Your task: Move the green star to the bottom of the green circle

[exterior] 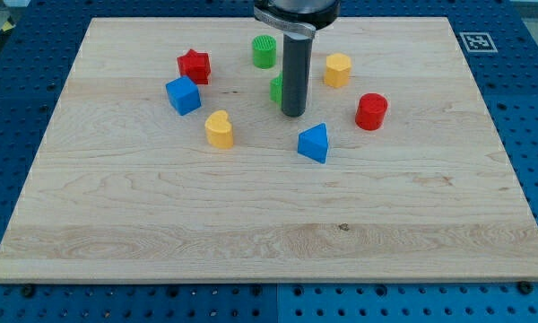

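The green circle point(264, 51) is a short green cylinder near the view's top centre of the wooden board point(269, 206). The green star point(275, 89) lies just below it and slightly right; only its left edge shows, the rest is hidden behind my rod. My tip point(293, 113) rests on the board right against the green star's lower right side.
A red star point(195, 65) and a blue cube point(183, 95) lie at the left. A yellow heart point(220, 129) lies below them. A yellow hexagon point(337, 69), a red cylinder point(371, 111) and a blue triangle point(314, 143) lie at the right.
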You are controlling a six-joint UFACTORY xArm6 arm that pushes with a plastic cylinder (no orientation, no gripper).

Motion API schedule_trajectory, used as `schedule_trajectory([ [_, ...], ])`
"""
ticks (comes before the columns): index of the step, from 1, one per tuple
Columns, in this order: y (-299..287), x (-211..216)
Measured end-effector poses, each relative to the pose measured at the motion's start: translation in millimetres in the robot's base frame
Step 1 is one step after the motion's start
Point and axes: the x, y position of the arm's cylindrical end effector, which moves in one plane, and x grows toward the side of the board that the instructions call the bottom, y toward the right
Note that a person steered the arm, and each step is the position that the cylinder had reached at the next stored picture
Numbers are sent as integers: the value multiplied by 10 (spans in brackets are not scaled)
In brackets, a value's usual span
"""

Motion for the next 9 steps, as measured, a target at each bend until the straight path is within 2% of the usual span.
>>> schedule_trajectory([
  [2,-79,-2],
  [4,767,-54],
  [5,806,-196],
  [9,196,-523],
])
